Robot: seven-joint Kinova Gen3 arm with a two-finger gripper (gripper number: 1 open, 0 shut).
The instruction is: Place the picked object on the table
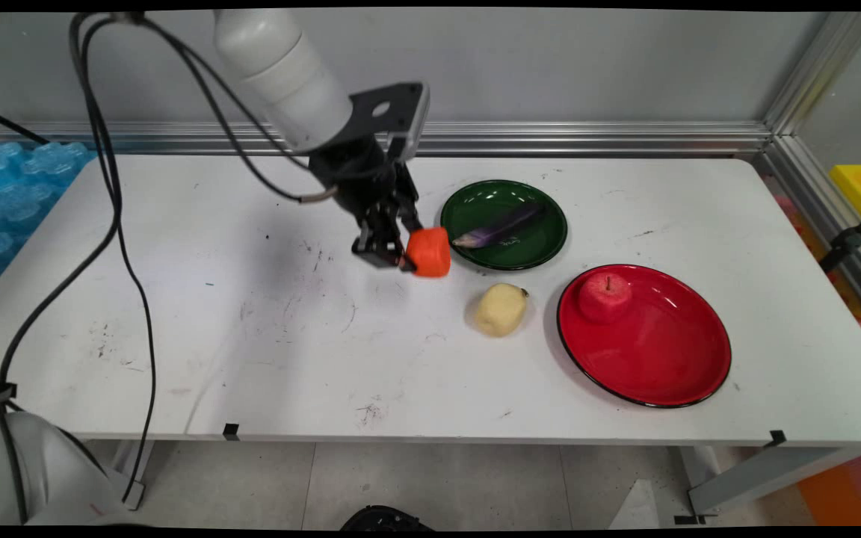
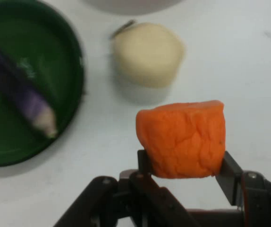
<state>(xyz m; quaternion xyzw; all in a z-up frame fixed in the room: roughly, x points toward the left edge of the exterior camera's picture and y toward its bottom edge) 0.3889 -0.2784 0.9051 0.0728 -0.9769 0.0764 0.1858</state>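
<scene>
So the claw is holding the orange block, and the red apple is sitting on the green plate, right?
Not quite. The claw does hold the orange block, but the red apple sits on the round red plate, as the main view shows. The round green plate holds a purple eggplant.

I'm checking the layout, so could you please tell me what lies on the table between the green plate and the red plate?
Only bare table separates the green plate from the red plate, as the main view shows; the pale yellow fruit sits just left of that gap.
</scene>
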